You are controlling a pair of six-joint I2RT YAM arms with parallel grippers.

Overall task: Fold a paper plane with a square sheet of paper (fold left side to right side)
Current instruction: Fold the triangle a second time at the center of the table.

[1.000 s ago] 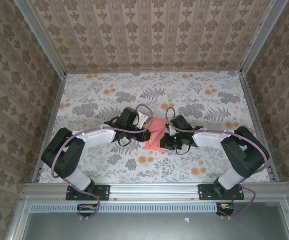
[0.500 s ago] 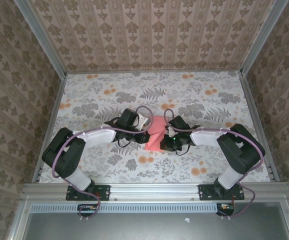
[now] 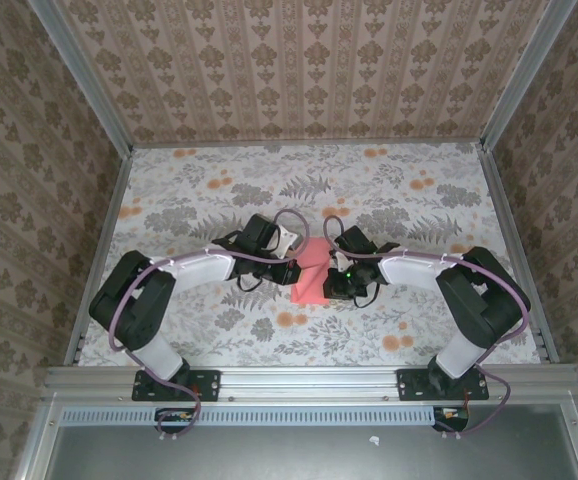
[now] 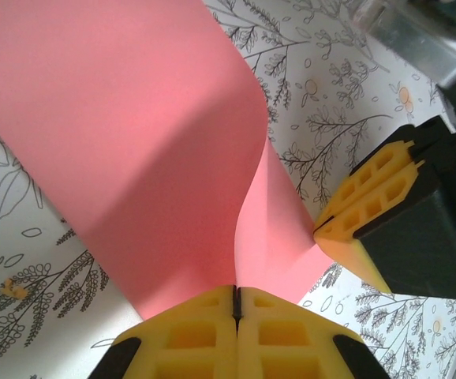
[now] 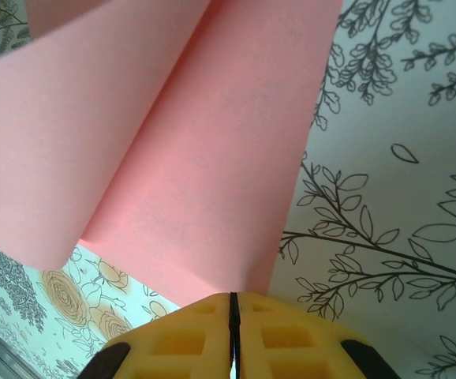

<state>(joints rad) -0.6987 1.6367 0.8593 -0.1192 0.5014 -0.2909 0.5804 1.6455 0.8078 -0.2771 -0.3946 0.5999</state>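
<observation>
The left jaws are pressed together on one edge of the sheet [image 4: 133, 142], the pink paper running straight into the seam between the two yellow pads. The right jaws are closed the same way, pinching the opposite edge. In the left wrist view the tip of the right jaws meets the paper off to the right side, close by.

Between the two grips the sheet is lifted off the tabletop [image 3: 419, 200] and does not lie flat. From the left side it rises and bows in a soft curve, with a shaded hollow down its middle. From the right side one pink layer lies over another, the upper one slanting across from the left, with no sharp crease that I can make out.

From above, the paper is a narrow pink strip at the middle of the flowered tabletop, held between the two wrists. The left arm [image 3: 189, 268] and right arm [image 3: 419, 268] both reach inward to it from their bases on the near rail [image 3: 309, 380]. Patterned walls [image 3: 309, 70] close in the other three sides.
</observation>
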